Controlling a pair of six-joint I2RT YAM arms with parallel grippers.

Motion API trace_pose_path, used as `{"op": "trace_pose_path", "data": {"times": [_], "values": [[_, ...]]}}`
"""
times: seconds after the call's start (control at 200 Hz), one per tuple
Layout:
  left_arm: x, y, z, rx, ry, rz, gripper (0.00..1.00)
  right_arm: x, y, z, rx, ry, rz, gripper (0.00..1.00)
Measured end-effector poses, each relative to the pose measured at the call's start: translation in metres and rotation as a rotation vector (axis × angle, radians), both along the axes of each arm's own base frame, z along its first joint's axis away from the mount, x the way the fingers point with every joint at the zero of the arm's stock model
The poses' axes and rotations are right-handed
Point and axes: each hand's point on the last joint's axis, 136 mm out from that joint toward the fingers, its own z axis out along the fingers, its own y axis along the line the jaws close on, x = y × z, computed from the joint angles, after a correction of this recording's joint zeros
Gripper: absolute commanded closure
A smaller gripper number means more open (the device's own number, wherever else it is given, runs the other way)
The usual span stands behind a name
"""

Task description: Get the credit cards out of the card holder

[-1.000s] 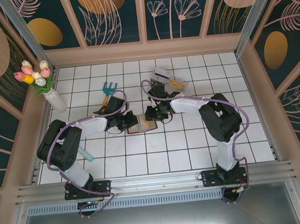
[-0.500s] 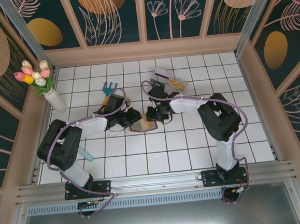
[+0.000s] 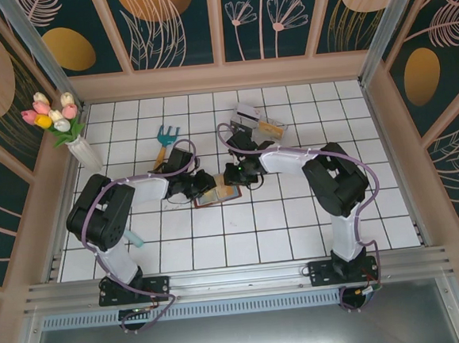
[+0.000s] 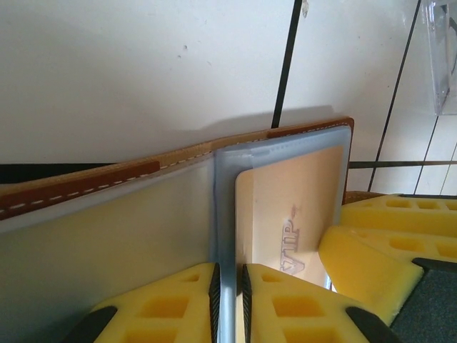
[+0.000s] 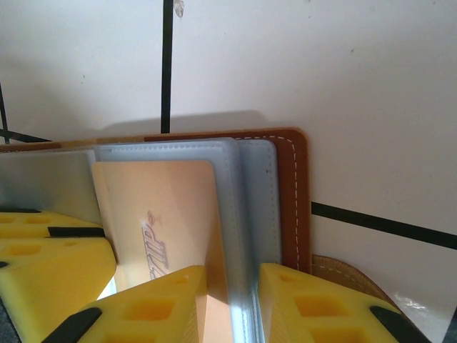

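Observation:
The reddish-brown card holder (image 3: 215, 195) lies open on the white tiles between both grippers. My left gripper (image 3: 201, 187) is shut on a blue-grey pocket leaf (image 4: 228, 214) of the card holder (image 4: 107, 182); its yellow fingers (image 4: 164, 307) press the leaf edge-on. A yellowish credit card (image 4: 293, 214) marked VIP sits in the pocket beside it. My right gripper (image 3: 231, 175) is part open around the blue-grey leaf (image 5: 246, 214) at the edge of the same yellowish card (image 5: 157, 221), next to the brown cover (image 5: 293, 200). The dark card is hidden.
A teal-headed garden fork (image 3: 165, 137) lies behind the left arm. A clear plastic box (image 3: 261, 121) sits behind the right arm, with its corner (image 4: 443, 57) in the left wrist view. A vase of tulips (image 3: 80, 147) stands at the left wall. Panels wall in the tiled floor.
The left arm's elbow has lifted and swung toward the middle. Both grippers stay at the card holder, which has shifted slightly left and nearer.

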Motion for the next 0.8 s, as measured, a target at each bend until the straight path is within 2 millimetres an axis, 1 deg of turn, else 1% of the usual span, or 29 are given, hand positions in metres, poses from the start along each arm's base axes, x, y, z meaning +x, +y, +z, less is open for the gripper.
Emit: {"op": "trace_pose_path", "data": {"times": [0.225, 0.38, 0.711, 0.801], "values": [[0.0004, -0.0015, 0.0013, -0.008, -0.008, -0.010, 0.87, 0.0002, -0.0007, -0.0013, -0.005, 0.000, -0.002, 0.75], [0.0003, -0.0023, 0.0013, -0.014, -0.008, -0.013, 0.88, -0.0004, -0.0002, -0.0023, -0.007, 0.001, 0.000, 0.75], [0.0013, -0.0046, 0.0009, -0.037, -0.006, -0.022, 0.79, -0.0009, 0.0007, -0.0041, -0.022, 0.002, 0.003, 0.76], [0.0014, -0.0051, 0.0010, -0.040, -0.007, -0.023, 0.80, -0.0008, 0.0013, -0.0041, -0.032, -0.004, 0.004, 0.77]]}}
